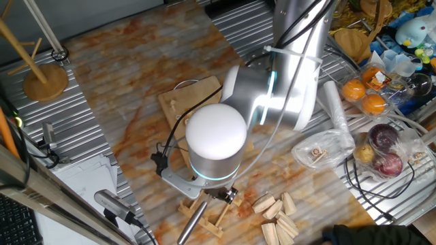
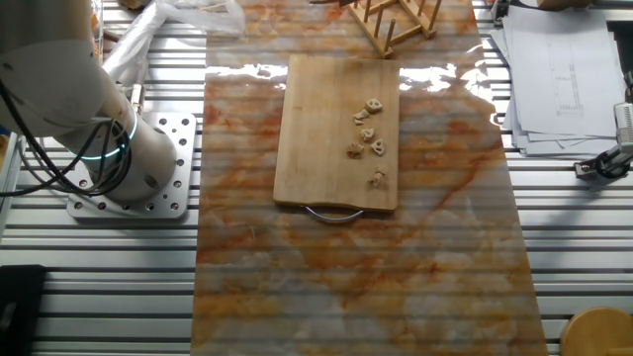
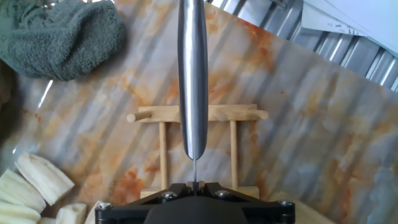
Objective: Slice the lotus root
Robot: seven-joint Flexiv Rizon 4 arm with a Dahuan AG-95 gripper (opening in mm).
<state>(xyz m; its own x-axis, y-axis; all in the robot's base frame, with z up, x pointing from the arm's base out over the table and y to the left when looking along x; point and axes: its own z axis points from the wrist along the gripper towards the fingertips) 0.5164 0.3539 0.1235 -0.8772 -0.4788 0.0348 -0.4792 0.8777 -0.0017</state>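
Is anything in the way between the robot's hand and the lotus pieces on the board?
Nothing visible. The lotus slices lie uncovered on the board. The gripper holds a knife over the wooden rack, away from the board, with bare tabletop between.

Lotus root slices (image 2: 367,132) lay scattered on the cutting board's (image 2: 316,129) three-o'clock half at table centre; the wooden rack (image 2: 396,22) stood beyond its twelve-o'clock edge, papers (image 2: 554,79) at two o'clock.
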